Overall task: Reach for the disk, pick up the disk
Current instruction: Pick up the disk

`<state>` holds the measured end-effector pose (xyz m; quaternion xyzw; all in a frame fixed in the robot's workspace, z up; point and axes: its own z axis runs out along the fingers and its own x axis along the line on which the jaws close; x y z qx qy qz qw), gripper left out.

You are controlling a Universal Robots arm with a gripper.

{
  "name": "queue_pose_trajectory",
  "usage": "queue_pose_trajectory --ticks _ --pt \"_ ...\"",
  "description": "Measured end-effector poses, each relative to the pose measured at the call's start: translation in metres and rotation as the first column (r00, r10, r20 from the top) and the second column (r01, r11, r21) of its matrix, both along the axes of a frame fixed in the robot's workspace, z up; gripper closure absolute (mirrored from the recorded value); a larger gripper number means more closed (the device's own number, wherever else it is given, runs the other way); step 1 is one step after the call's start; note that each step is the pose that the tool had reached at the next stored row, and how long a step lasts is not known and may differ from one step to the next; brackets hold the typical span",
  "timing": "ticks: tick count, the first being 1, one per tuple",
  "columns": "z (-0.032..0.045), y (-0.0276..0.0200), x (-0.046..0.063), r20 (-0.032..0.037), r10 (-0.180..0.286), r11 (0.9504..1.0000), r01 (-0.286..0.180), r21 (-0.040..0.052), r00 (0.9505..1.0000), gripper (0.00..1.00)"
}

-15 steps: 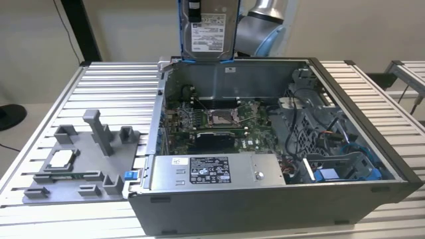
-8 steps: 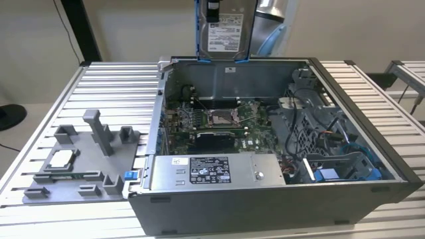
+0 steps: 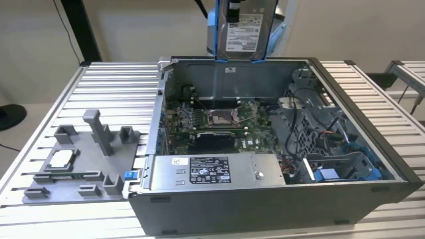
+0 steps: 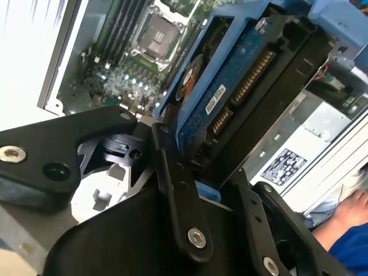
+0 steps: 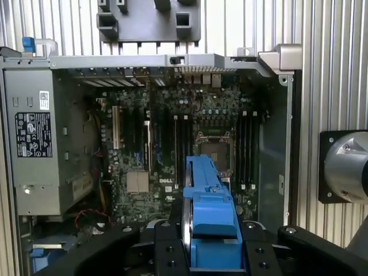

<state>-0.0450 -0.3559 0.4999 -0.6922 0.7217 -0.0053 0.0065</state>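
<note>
The disk (image 3: 244, 31), silver-grey with a white label and a bright blue bracket, hangs upright above the back wall of the open computer case (image 3: 265, 196). My gripper (image 3: 242, 6) is shut on its upper end at the exterior view's top edge. In the first wrist view the disk (image 5: 209, 214) appears edge-on, blue bracket toward the camera, between my black fingers (image 5: 167, 256), with the gripper (image 5: 210, 256) clamped on it. The second wrist view shows the disk's circuit-board side (image 4: 241, 86) rising from the gripper (image 4: 214, 192), high over the motherboard.
The case holds a motherboard (image 3: 219, 122), a grey power supply (image 3: 212, 172) and a blue bay (image 3: 339, 172). A grey fixture (image 3: 79, 164) with a small silver chip (image 3: 61, 158) lies at the exterior view's left on the slatted table (image 3: 109, 94). A person's hand and blue sleeve (image 4: 345, 221) are near the case.
</note>
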Motion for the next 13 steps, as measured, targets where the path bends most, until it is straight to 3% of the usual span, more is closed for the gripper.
queue_pose_trajectory --ticks 13 --pt "0.0 0.0 0.059 0.0 0.0 1.0 0.0 0.0 1.0 1.0"
